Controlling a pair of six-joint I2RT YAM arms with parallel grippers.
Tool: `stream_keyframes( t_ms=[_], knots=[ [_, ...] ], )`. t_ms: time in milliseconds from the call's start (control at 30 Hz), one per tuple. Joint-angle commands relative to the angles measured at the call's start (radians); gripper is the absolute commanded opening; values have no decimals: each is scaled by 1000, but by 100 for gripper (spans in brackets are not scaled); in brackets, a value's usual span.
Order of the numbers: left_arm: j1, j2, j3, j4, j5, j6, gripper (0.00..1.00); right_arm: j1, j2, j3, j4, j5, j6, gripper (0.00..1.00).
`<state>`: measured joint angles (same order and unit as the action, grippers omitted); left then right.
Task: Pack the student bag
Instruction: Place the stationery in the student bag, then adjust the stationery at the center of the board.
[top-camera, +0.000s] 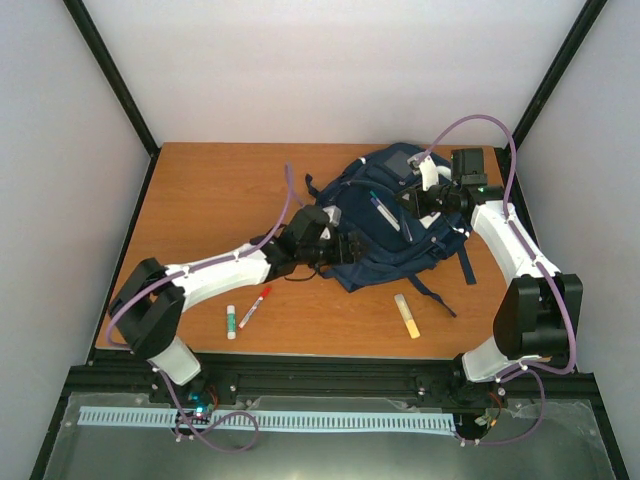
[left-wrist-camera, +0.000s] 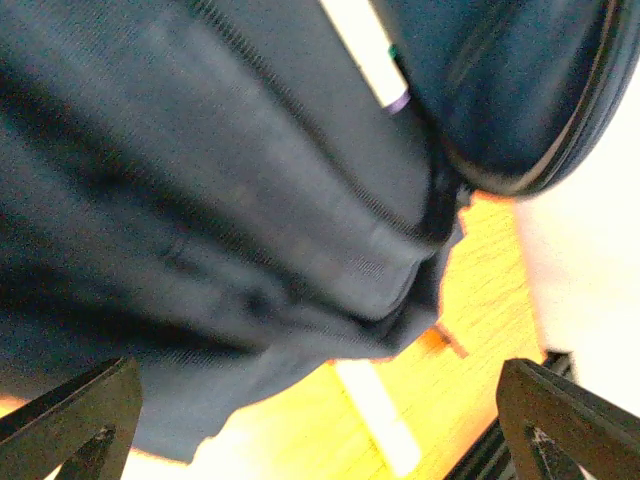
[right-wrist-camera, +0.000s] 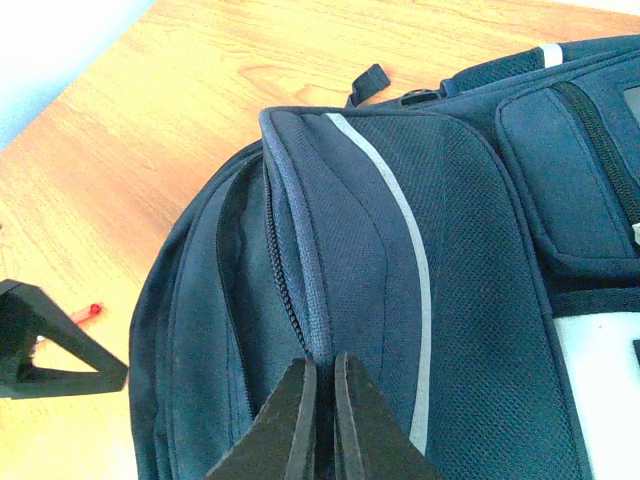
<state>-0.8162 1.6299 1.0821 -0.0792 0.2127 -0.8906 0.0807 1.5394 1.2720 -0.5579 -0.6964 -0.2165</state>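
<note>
Soft bag (top-camera: 375, 255) lies on table (top-camera: 200, 200), twd right. Floppy fabric, prob light; sags if lifted, so grab piped zip edge (right-wrist-camera: 300, 290). R gripper (right-wrist-camera: 320, 375) pinched shut on that edge; L gripper (top-camera: 345, 245) wide open, empty, at bag's left side

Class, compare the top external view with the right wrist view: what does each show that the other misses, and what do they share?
Only the top external view shows the glue stick, the yellow highlighter and a pen lying on the student bag. Only the right wrist view shows, close up, the right gripper shut and pinching the bag's edge beside the zipper. Both show the bag and the wooden table.
</note>
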Motion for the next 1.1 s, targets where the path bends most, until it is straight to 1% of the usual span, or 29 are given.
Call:
stream_keyframes(
  t_ms=[0, 133, 167, 200, 233, 300, 333, 367, 400, 433, 467, 600, 700, 800, 900, 933, 1000, 1067],
  knots=[
    [-25, -112, -66, -144, -91, 197, 100, -17, -36, 3, 14, -15, -6, 3],
    [-46, -185, -182, -60, -84, 229, 100, -17, -36, 3, 15, -14, -8, 3],
    [-58, -198, -199, -34, -63, 246, 100, -17, -36, 3, 14, -14, -9, 3],
    [-82, -207, -200, -32, -72, 268, 100, -18, -34, 3, 15, -14, -8, 3],
    [-111, -212, -185, -65, -129, 288, 100, -18, -35, 3, 14, -14, -9, 3],
    [-149, -169, -108, -237, -270, 266, 100, -18, -32, 3, 14, -12, -9, 3],
    [-150, -110, -47, -347, -317, 249, 100, -18, -31, 3, 14, -13, -8, 3],
    [-151, -15, 18, -468, -345, 265, 100, -18, -30, 3, 14, -14, -8, 3],
    [-157, 46, 77, -540, -365, 283, 100, -18, -30, 2, 14, -13, -9, 3],
    [-170, 80, 96, -572, -383, 281, 100, -18, -28, 3, 14, -13, -9, 3],
    [-186, 91, 93, -553, -379, 275, 100, -17, -29, 3, 14, -11, -9, 3],
    [-292, 59, 27, -352, -493, 181, 100, -18, -30, 2, 15, -9, -9, 3],
    [-358, 84, 27, -244, -546, 138, 100, -17, -29, 3, 14, -8, -10, 3],
    [-415, 125, 42, -121, -545, 147, 99, -18, -27, 3, 13, -11, -11, 3],
    [-463, 189, 107, -68, -524, 199, 97, -17, -28, 3, 14, -11, -11, 3],
    [-469, 213, 130, -56, -492, 219, 94, -18, -29, 3, 13, -11, -10, 3],
    [-474, 272, 182, -32, -408, 248, 85, -19, -30, 3, 13, -12, -11, 3],
    [-478, 326, 233, -8, -318, 275, 73, -19, -32, 3, 12, -12, -10, 3]
  ],
)
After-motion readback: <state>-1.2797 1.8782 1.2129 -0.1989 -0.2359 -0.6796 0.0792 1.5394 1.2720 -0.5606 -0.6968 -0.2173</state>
